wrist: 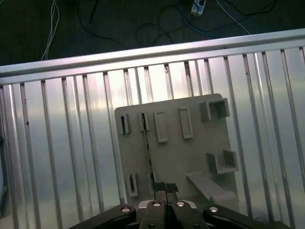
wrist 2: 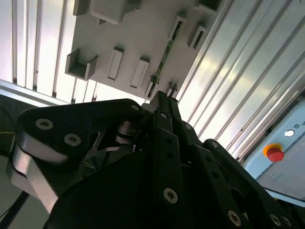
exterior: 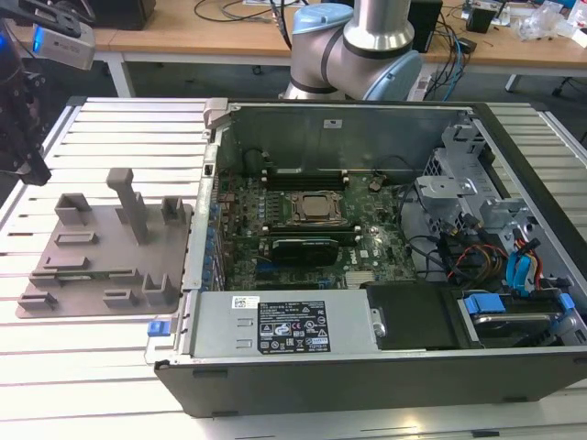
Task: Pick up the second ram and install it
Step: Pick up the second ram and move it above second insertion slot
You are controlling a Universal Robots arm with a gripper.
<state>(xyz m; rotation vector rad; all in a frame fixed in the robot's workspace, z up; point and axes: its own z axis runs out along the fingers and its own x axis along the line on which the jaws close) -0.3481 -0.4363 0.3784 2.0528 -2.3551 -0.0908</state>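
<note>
The second ram [wrist: 147, 151] is a thin green stick standing on its edge in a slot of the grey holder plate [wrist: 190, 157]. In the second wrist view the second ram [wrist 2: 167, 51] runs across the holder plate [wrist 2: 138, 33] toward my fingertips. My gripper [wrist: 165, 187] hangs above the plate, over the near end of the stick and clear of it. Its fingertips [wrist 2: 172, 89] lie close together with nothing between them. In the exterior view my gripper [exterior: 37, 170] hovers above the holder plate [exterior: 110, 252] at that view's left.
The open computer case [exterior: 367, 367] lies at the exterior view's right, with the motherboard [exterior: 312, 220], CPU socket [exterior: 316, 208] and black memory slots [exterior: 307, 171] inside. Upright posts [exterior: 128, 197] rise from the holder plate. The ribbed metal table [exterior: 119, 128] surrounds both.
</note>
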